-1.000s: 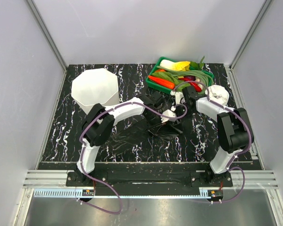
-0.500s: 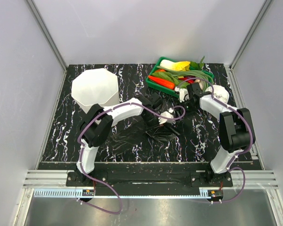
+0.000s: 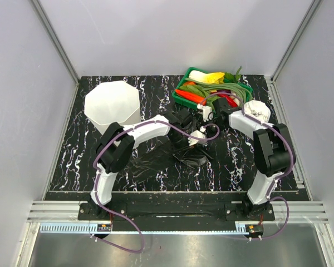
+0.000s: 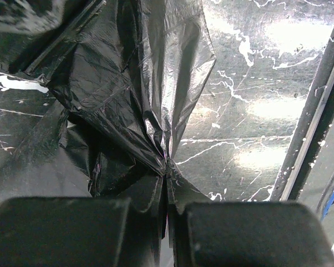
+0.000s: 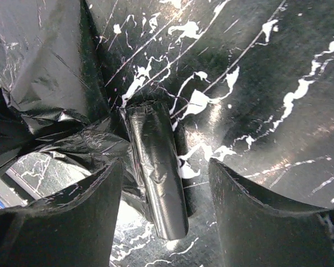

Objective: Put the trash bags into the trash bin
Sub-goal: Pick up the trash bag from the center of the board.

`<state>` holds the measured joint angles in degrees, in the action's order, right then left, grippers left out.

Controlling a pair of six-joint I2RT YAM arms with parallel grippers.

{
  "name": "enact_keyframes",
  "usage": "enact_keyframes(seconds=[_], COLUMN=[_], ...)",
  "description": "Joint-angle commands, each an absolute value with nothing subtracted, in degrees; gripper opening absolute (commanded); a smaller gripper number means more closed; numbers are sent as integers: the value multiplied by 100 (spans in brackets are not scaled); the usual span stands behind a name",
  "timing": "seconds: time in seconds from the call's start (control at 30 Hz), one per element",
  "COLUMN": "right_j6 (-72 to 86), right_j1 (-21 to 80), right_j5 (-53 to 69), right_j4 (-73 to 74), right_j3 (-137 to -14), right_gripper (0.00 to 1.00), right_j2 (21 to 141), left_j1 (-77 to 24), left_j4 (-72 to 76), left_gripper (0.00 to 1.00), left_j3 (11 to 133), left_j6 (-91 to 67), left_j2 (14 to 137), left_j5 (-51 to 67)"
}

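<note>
Black marbled bench (image 3: 72, 161): carries everything in view; both arms reach in from its near edge.
Trash bin (image 3: 111, 103): translucent white, faceted, upright near the far left corner. Mouth open, no black film seen inside.
Spread trash bag (image 3: 150, 164): glossy crinkled sheet lying mid-bench, between the arms and toward the near edge. One peak is lifted into a tent.
Green tray (image 3: 178, 95): at the far edge, right of centre, full of vegetables. Not part of the job.
Rolled trash bag (image 5: 158, 172): small tight black bundle lying flat on the bench against the right side of the spread trash bag.
Left gripper (image 4: 167, 183): jaws all but closed, pinching a gathered fold of the spread trash bag; film fans upward from the pinch.
Right gripper (image 5: 167, 192): jaws wide apart, one finger on each side of the rolled trash bag with a gap on both sides. Nothing held.
Handling, judged: film is very light, limp and slick. The sheet will drape and trail, and may catch on the bin rim, so it is best bunched first and gripped at a gathered fold. The roll is firmer; take it across its middle, fingers low, or it may slide out or unroll.
Status, judged: neither bag is binned yet.
</note>
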<state>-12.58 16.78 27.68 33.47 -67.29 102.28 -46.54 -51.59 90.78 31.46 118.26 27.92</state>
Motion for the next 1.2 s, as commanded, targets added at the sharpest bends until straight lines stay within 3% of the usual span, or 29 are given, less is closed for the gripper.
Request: enact_keyframes(seconds=[0.0,0.3,0.4,0.53,0.73,1.17], right_j6=[-1195,-1011,-923,-809,-739,-843], right_j1=[1889,2171,2180,2215,2355,2513], right_j5=[2857,2365,2171,2004,1881,1152], right_j4=[3191,2971,2900,2839,2786,2883], right_j3=[-6943,-7084,-7102,-7075,-6970,-6495], right_gripper=[68,66,61,56,60,59], right_j2=[10432,10775,10880,11012,11022,10942], left_j1=[-4676,-4693,-4720,-4737,-4737,-4737], left_j4=[-5159,-5177,-5168,-5168,-5168,-5159], left_gripper=[7,6,0,0,0,0], left_j3=[9343,9422,9378,9378,9457,9615], left_j6=[3146,3129,3129,3111,3085,2988], left_j2=[11856,11865,11830,11821,11874,11874], left_j5=[2707,2690,2689,2707,2716,2725])
